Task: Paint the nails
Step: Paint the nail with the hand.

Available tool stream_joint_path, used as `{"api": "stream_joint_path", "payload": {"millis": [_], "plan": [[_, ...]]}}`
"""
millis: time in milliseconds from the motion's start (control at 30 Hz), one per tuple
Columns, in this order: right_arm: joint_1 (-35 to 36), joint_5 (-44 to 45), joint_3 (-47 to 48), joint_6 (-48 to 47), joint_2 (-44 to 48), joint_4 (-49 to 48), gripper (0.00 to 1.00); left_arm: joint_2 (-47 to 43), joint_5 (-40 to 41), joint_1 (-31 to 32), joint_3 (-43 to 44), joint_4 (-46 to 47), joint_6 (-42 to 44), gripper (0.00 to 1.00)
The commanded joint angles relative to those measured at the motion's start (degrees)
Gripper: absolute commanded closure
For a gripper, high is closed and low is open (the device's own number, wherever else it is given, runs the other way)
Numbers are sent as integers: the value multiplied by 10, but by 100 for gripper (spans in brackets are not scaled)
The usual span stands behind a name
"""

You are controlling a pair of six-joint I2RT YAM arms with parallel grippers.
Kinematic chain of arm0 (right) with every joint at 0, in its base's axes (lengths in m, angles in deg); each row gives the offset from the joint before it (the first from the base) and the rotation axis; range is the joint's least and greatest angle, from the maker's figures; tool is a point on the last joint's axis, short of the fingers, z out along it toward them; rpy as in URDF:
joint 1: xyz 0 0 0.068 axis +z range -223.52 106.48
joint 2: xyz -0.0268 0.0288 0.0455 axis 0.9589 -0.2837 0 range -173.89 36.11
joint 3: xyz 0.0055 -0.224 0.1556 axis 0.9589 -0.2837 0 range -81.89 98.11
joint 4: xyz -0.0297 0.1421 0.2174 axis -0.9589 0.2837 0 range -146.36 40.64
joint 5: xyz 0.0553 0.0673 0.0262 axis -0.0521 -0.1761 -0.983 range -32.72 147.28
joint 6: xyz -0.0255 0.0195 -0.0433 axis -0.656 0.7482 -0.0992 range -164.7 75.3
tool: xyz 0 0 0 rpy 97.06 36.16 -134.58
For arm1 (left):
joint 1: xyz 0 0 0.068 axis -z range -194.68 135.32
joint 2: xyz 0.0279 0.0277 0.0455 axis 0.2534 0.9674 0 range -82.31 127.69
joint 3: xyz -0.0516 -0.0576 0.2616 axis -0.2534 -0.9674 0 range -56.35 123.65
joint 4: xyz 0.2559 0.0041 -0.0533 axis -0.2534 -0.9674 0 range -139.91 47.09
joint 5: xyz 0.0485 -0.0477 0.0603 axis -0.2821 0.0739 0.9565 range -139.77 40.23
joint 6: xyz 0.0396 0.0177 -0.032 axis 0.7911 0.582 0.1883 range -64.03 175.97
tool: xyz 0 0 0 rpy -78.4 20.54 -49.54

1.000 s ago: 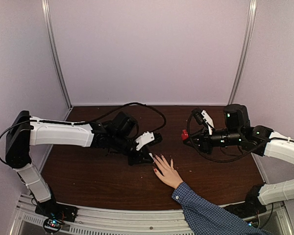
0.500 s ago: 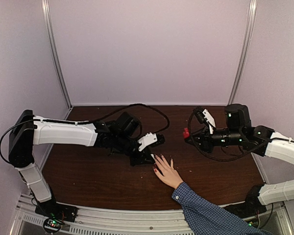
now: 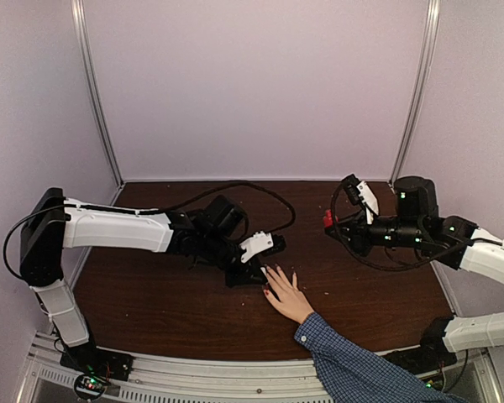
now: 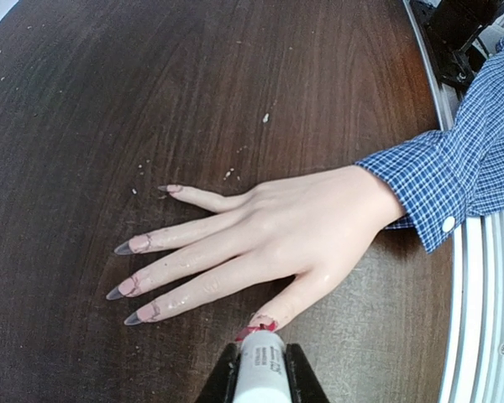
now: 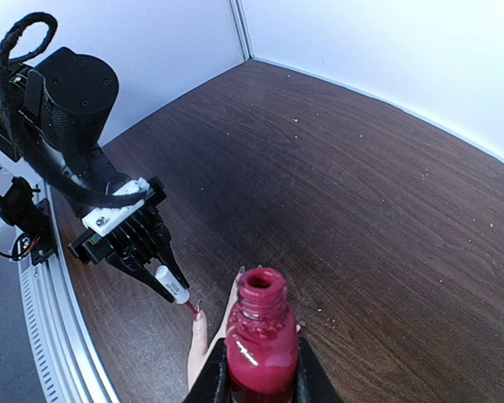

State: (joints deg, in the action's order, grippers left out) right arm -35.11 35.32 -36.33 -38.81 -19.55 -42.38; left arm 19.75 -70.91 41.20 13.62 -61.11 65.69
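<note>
Left tool [image 3: 252, 267]: my left jaws are clamped on the white handle of the brush [image 4: 257, 368]. Its red tip is at the thumb, at or just above the nail; I cannot tell if it touches.
Right tool [image 3: 343, 227]: shut round the body of the red bottle [image 5: 261, 344]. The bottle is upright with its neck open, well to the right of the hand and farther back.
Hand [image 4: 307, 225]: lies palm down on the dark surface [image 4: 151, 75] near the middle, fingers spread toward the left. A blue checked sleeve [image 4: 458, 172] runs off to the near right.
Nails: the thumb nail [image 4: 257, 325] is smeared red under my brush. The four finger nails, such as the middle one [image 4: 115, 293], are long, pointed and greyish, with only red marks at their base.
How the nails should handle: small, hard, smooth and curved, I judge. Wet polish will slide and pool on them.
Where to take hold: nowhere on the hand. Only the bristles should meet a nail, stroked lightly from base to point.
Brush: light and slick. The grip on the barrel looks square, so I would keep it.
Bottle: probably glass, open and able to spill. It should stay level.
Risk: too much pressure puts paint on the skin.
</note>
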Motion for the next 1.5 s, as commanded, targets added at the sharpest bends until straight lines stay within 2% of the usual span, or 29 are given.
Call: {"api": "stream_joint_path", "payload": {"millis": [0, 1467], "plan": [[-6, 10, -5, 5, 6, -2, 100, 7, 7, 2, 17, -4, 11, 100], [-12, -4, -8, 9, 2, -7, 100, 29, 10, 3, 34, -15, 14, 100]]}}
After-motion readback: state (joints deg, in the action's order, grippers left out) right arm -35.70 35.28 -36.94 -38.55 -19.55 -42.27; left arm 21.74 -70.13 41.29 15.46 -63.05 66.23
